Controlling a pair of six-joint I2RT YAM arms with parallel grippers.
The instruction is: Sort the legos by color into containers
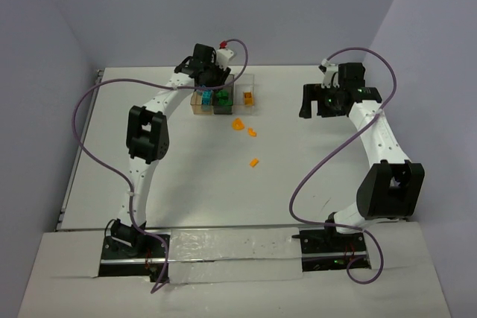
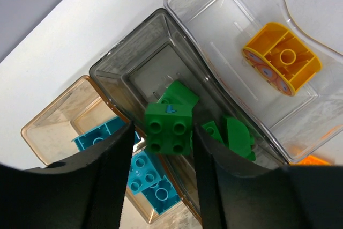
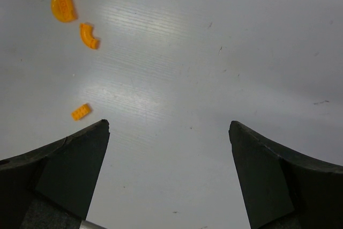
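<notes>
Three joined transparent plastic boxes [image 1: 223,100] are standing in a row toward the far side of the white table [image 1: 186,184]; teal-blue studded bricks [image 2: 147,178] are lying in the orange-tinted left box [image 2: 48,127]; green pieces [image 2: 237,139] in the smoky grey middle box [image 2: 123,63]; an orange half-round piece [image 2: 281,57] in the clear right box [image 2: 214,4]; a green four-stud brick [image 2: 169,115] is sitting between the left gripper's [image 2: 163,132] fingers over the middle box; three loose orange pieces [image 1: 252,132] are lying before the row.

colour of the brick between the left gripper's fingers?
Green. The brick in the left gripper shows best in the left wrist view.
</notes>
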